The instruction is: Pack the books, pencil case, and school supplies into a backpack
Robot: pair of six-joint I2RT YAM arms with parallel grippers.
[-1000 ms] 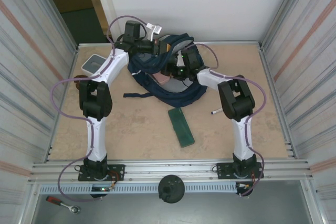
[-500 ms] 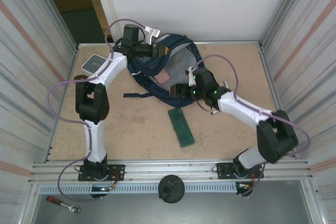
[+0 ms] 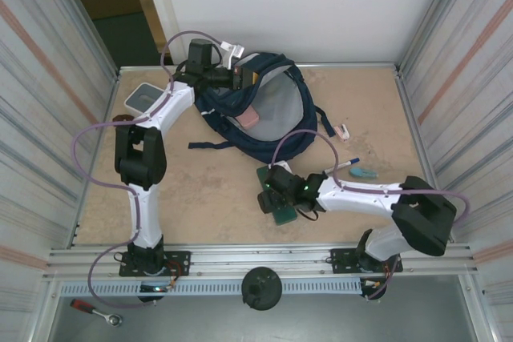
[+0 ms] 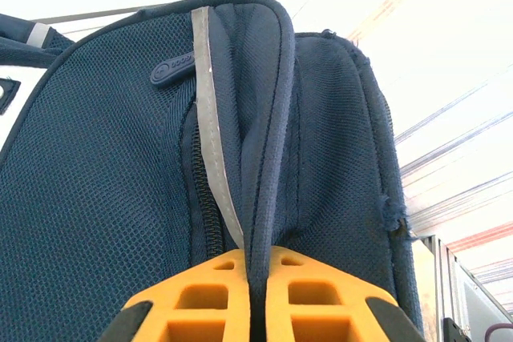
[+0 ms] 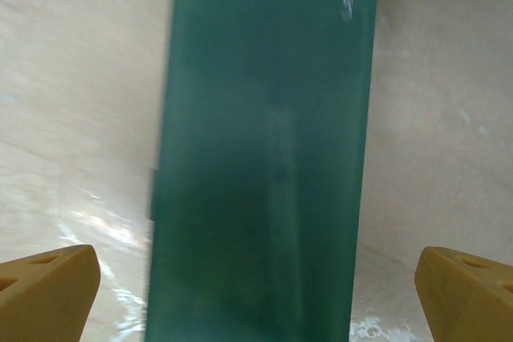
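- Pinching the rim of the navy backpack, the left tool is clenched on the fabric edge and holds the mouth open at the far side of the worktop.
- Right tool hangs over the green pencil case, jaws spread wide to either side, gripping nothing; the case lies flat on the worktop, near the bag.
- A pink item sits inside the opening, so packing seems begun.
- Left out: the pencil case, the blue-capped marker, a teal item and a small pink-and-white piece.
- Whether the books are inside, I cannot tell.
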